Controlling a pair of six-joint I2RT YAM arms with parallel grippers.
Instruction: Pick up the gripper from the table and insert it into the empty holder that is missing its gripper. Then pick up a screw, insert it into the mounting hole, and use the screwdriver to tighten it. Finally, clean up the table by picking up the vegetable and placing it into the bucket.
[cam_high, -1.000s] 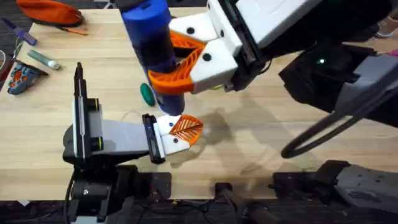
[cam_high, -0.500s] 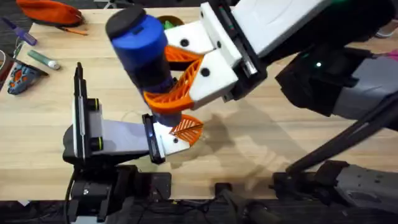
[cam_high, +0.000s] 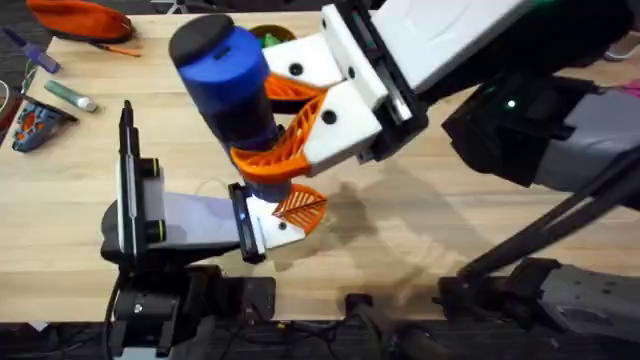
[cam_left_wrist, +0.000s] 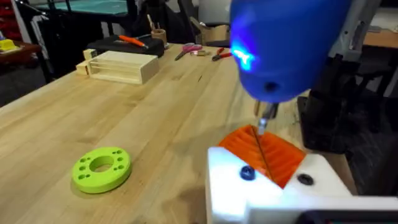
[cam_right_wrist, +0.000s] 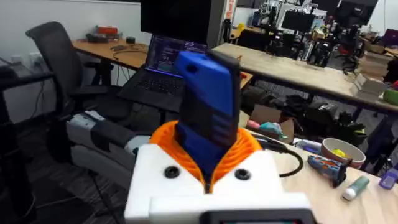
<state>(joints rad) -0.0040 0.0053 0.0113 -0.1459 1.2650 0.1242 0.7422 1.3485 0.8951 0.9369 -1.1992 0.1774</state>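
White finger mounts (cam_high: 345, 105), orange ribbed pads (cam_high: 285, 150) (dark screws), black arms.

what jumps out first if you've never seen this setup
The bright blue screwdriver, clamped upright in the right gripper over the table's middle. Its metal tip hangs just above the orange ribbed wedge on the left gripper. A lime-green ring-shaped disc lies on the wood beside them.

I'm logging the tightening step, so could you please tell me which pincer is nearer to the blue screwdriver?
The right. The right pincer is shut on the screwdriver, holding it upright; the left pincer sits just below the tool's tip.
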